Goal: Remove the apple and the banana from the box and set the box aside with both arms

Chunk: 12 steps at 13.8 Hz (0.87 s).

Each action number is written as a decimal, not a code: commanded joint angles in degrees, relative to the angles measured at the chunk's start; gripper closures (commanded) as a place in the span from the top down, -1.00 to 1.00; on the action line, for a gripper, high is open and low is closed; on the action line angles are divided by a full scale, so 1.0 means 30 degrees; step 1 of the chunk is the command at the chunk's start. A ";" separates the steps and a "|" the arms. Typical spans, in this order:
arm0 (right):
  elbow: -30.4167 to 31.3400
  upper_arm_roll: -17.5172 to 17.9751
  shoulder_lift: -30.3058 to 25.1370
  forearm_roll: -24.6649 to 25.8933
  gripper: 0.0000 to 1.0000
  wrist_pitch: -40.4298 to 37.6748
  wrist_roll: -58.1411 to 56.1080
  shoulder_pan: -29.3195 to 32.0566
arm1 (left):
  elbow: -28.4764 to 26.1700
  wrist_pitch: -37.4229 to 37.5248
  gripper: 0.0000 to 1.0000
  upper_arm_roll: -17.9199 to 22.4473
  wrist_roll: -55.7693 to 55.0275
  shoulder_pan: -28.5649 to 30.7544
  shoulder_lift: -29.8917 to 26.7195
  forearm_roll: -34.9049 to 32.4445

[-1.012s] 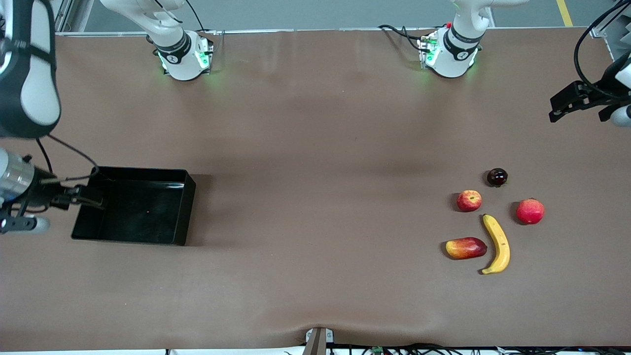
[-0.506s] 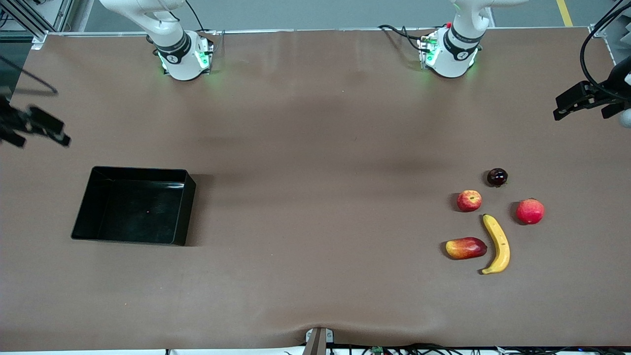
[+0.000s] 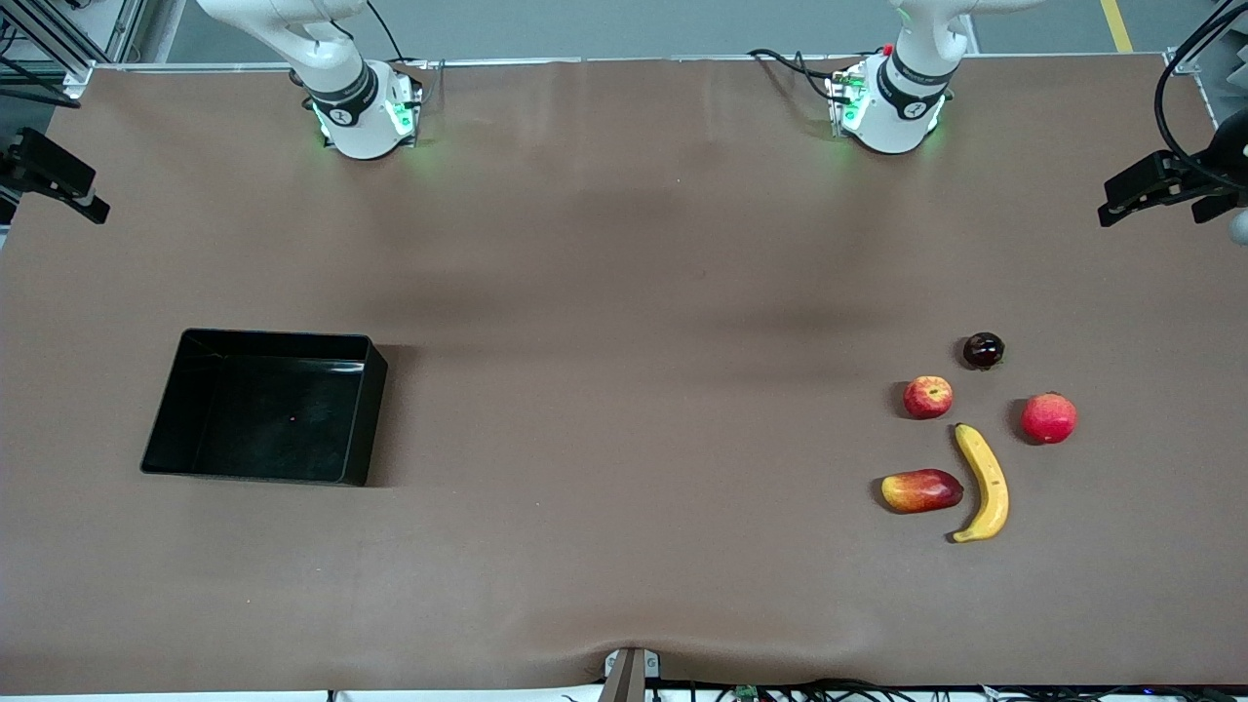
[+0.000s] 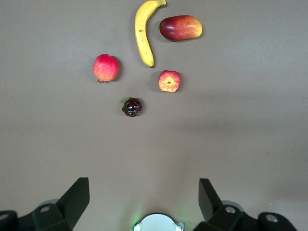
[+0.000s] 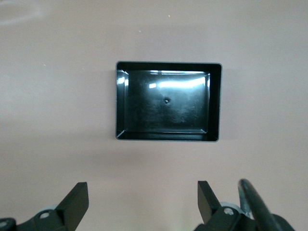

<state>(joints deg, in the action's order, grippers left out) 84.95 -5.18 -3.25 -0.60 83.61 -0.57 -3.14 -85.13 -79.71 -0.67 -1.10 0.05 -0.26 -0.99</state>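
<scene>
The black box (image 3: 375,409) lies empty toward the right arm's end of the table and fills the middle of the right wrist view (image 5: 216,101). The yellow banana (image 3: 983,483) and the small red apple (image 3: 927,397) lie toward the left arm's end, the apple farther from the front camera. Both show in the left wrist view, banana (image 4: 141,33) and apple (image 4: 169,81). My left gripper (image 3: 1150,207) hangs open over the table's edge at its own end, high above the fruits (image 4: 144,192). My right gripper (image 3: 58,180) is open and empty over the table's edge at its end (image 5: 143,192).
A plain red round fruit (image 3: 1048,417), a red-and-yellow oblong fruit (image 3: 921,490) and a small dark round fruit (image 3: 983,350) lie around the banana and apple. The two arm bases (image 3: 363,112) (image 3: 887,107) stand along the table's back edge.
My right gripper has left the box's end and drawn up and back to the table's edge. My left gripper has drifted slightly back. The box and fruits have stayed put.
</scene>
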 commanded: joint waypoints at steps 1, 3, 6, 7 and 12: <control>0.1683 0.0145 -0.0498 0.0580 1.00 0.1015 0.0071 -0.0066 | -0.0097 -0.0788 1.00 -0.0448 -0.0043 -0.0162 0.0877 0.0302; 0.1743 0.0116 -0.0469 0.0580 1.00 0.1046 0.0071 -0.0300 | -0.0040 -0.1055 1.00 -0.0715 -0.0101 -0.0134 0.0937 0.0331; 0.1830 0.0116 -0.0440 0.0580 1.00 0.1280 -0.0249 -0.0243 | 0.0019 -0.1408 1.00 -0.0715 -0.0159 -0.0017 0.0792 0.0360; 0.1831 0.0116 -0.0440 0.0580 1.00 0.1280 -0.0599 -0.0185 | 0.0048 -0.1408 1.00 -0.0715 -0.0160 -0.0016 0.0733 0.0361; 0.1889 0.0087 -0.0440 0.0580 1.00 0.1163 -0.1071 -0.0096 | -0.0070 -0.1290 1.00 -0.0950 -0.0189 0.0011 0.0674 0.0214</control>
<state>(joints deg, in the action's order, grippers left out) 89.22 -4.92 -3.19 -0.03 86.90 -2.98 -3.42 -85.09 -83.83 -3.27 -1.39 -0.53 2.38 -0.96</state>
